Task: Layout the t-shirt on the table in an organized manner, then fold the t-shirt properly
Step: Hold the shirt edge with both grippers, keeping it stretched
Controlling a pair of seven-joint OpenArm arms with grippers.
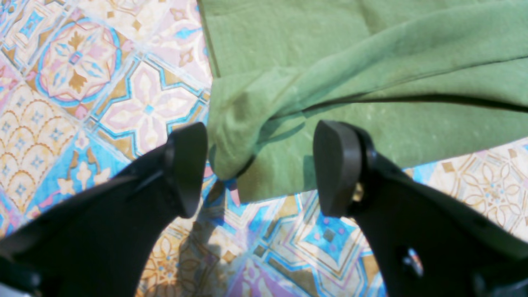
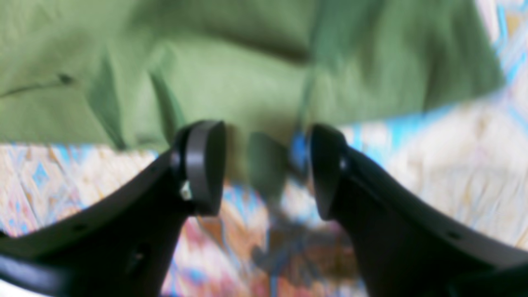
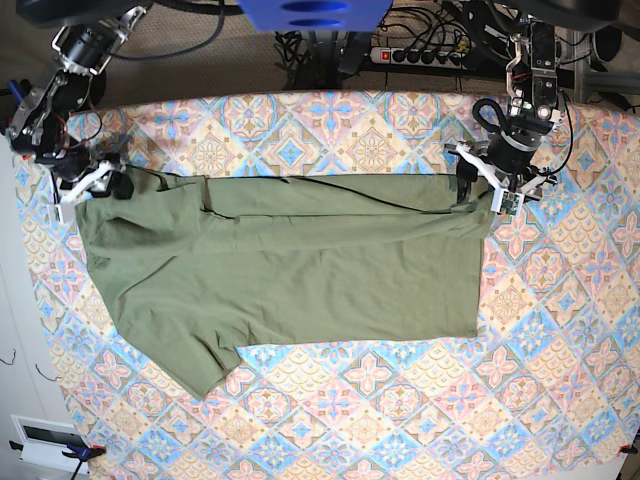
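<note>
The olive-green t-shirt (image 3: 300,270) lies spread across the middle of the table (image 3: 400,410), with one sleeve pointing to the near left. Its far edge is folded over in a long ridge. My left gripper (image 3: 487,195) stands at the shirt's far right corner. In the left wrist view it (image 1: 262,169) is open, and a bunched corner of the t-shirt (image 1: 371,49) lies between the fingers (image 1: 187,169). My right gripper (image 3: 95,185) is at the far left corner. The blurred right wrist view shows it (image 2: 266,169) open, with a tip of the t-shirt (image 2: 247,74) hanging loose between the jaws.
The patterned table cloth (image 1: 82,82) shows all round the shirt, widest along the near side. A power strip and cables (image 3: 430,50) lie beyond the table's left edge. The table's left edge runs close to the right arm (image 3: 40,100).
</note>
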